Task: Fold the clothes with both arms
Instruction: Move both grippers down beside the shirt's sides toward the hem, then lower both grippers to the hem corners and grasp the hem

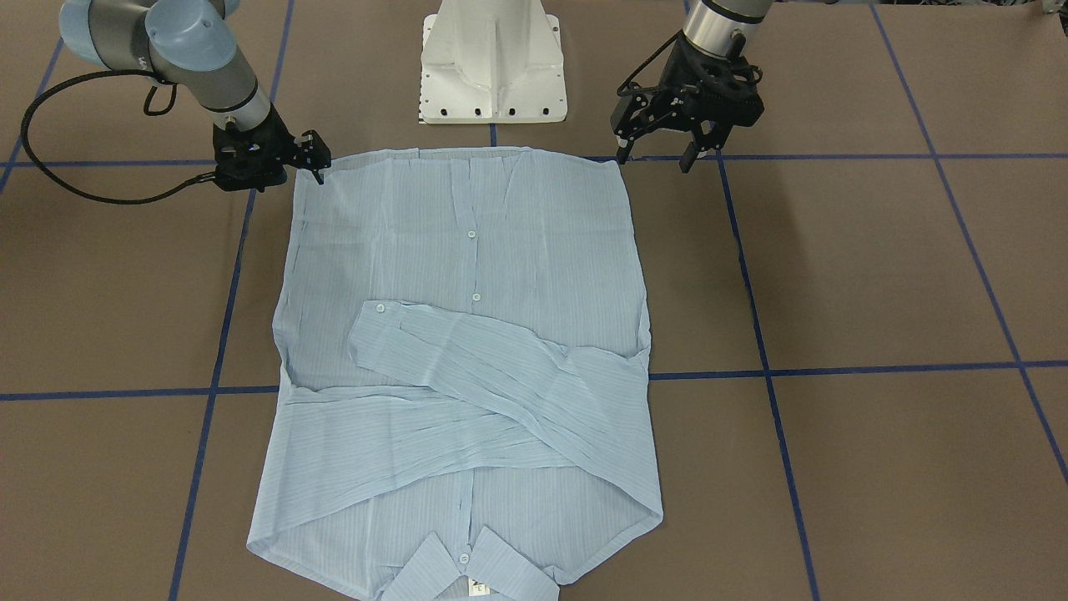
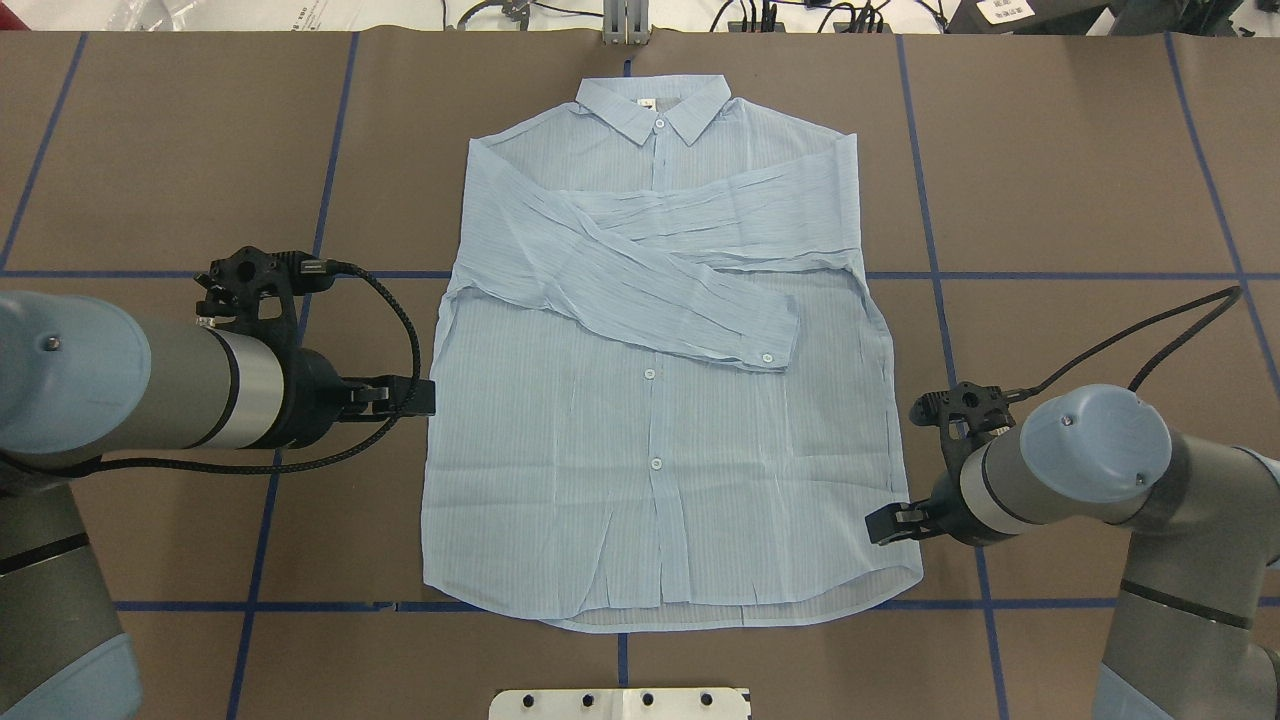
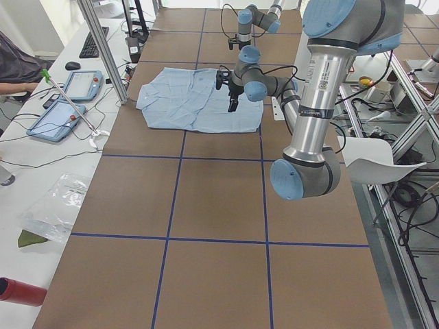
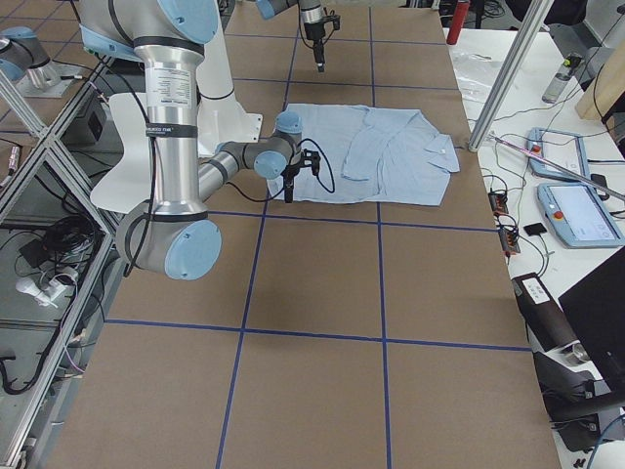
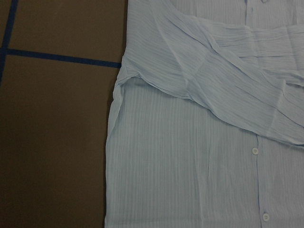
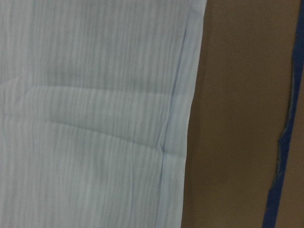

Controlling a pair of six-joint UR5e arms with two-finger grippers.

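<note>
Light blue striped button-up shirt (image 2: 660, 480) lies flat, front up, spread between the two grippers on the brown table (image 2: 1080, 150), which is crossed by blue tape lines (image 2: 1050, 275). Big silver-grey left arm (image 2: 120, 385) reaches in from one flank and the silver-grey right arm (image 2: 1090, 465) from the other, only the right one low. The white pedestal base (image 1: 492, 67) sits just behind the hem, between the two arms.

The shirt's long axis runs straight away from the grippers: hem at their end, collar (image 2: 655, 105) at the far end. Both long sleeves (image 2: 680, 290) are folded across the chest, beyond the grippers, one crossing over the other.

Black left gripper (image 1: 655, 159) hangs by the hem corner on its side, fingers spread, grasping nothing. Black right gripper (image 1: 315, 163) has its tip at the opposite hem corner. It's open. Small pale buttons (image 2: 656, 463) run down the middle.
</note>
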